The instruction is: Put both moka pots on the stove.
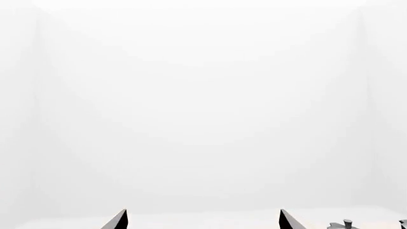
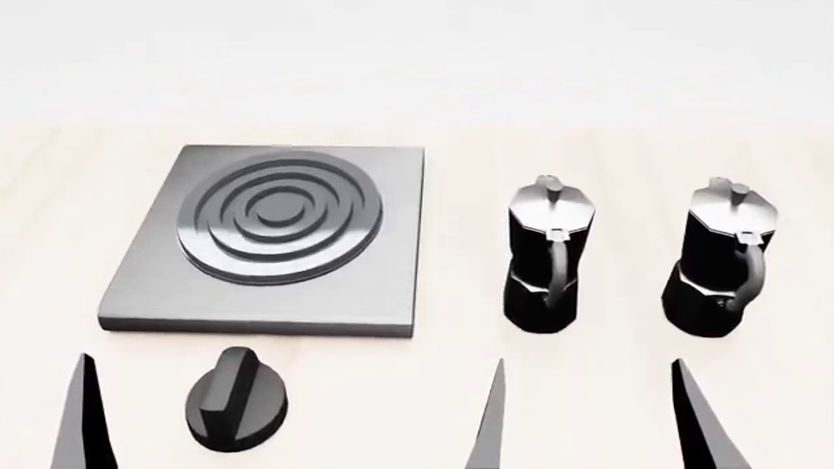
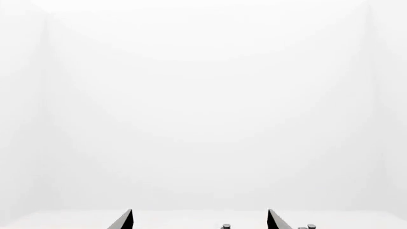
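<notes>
Two black moka pots with silver lids stand upright on the pale table in the head view, one at centre right (image 2: 545, 256) and one further right (image 2: 717, 259). Both handles point toward me. The grey square stove (image 2: 391, 244) with its ring burner lies to their left, with nothing on it. My right gripper (image 2: 593, 420) is open, low and on the near side of the pots, touching neither. Only one finger (image 2: 85, 415) of the left arm shows in the head view. In the left wrist view my left gripper (image 1: 203, 220) is open and holds nothing. In the right wrist view my right gripper (image 3: 200, 220) is also open, and a pot's lid knob (image 3: 226, 226) peeks up between its fingers.
A squat black dial knob (image 2: 237, 399) sits on the table in front of the stove, just right of my left finger. Both wrist views show mostly blank white background. Bare tabletop (image 2: 456, 195) separates the stove from the pots.
</notes>
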### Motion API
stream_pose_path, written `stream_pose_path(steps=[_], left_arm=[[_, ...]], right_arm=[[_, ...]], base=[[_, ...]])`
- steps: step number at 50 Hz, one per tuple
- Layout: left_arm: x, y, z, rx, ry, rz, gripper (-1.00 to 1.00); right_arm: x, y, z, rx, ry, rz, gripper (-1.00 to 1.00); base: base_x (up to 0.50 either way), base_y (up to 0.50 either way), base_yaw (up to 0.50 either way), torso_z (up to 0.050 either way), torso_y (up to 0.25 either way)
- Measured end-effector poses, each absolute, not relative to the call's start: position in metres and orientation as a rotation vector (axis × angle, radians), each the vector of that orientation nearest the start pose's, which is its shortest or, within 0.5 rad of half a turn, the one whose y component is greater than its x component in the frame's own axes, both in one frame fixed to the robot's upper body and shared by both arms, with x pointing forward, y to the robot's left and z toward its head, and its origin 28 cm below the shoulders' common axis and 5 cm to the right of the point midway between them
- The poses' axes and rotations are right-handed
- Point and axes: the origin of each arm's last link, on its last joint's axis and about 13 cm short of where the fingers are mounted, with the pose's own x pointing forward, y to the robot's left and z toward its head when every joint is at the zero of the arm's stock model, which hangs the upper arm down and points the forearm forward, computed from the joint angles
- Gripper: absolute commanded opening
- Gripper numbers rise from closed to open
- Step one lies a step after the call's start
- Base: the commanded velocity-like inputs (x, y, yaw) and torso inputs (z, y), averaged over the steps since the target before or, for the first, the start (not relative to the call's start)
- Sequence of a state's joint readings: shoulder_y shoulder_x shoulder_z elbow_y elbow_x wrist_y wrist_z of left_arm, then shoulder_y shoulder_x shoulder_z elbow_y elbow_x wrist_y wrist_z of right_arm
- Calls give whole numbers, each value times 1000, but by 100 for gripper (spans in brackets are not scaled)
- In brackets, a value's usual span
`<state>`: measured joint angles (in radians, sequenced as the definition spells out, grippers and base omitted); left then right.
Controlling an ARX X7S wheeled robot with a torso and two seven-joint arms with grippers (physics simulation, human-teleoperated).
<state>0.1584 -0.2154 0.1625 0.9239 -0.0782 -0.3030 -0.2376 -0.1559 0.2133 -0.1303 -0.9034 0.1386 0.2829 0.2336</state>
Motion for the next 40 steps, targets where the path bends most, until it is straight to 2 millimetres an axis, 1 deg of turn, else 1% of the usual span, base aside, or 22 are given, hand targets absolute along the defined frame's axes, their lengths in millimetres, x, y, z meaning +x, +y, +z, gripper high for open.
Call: stream_pose_path(steps=[19, 29, 40], left_arm=[[144, 198, 148, 20, -435, -39, 100], [144, 198, 148, 20, -434, -40, 100], [145, 197, 147, 21, -432, -43, 100]], right_arm=[[147, -92, 147, 20, -429, 37, 100], [147, -92, 147, 18, -431, 34, 100], [148, -92, 146, 17, -427, 35, 100]], base=[[211, 0, 0, 0, 1], [7, 0, 0, 0, 0], [0, 231, 0, 0, 0]])
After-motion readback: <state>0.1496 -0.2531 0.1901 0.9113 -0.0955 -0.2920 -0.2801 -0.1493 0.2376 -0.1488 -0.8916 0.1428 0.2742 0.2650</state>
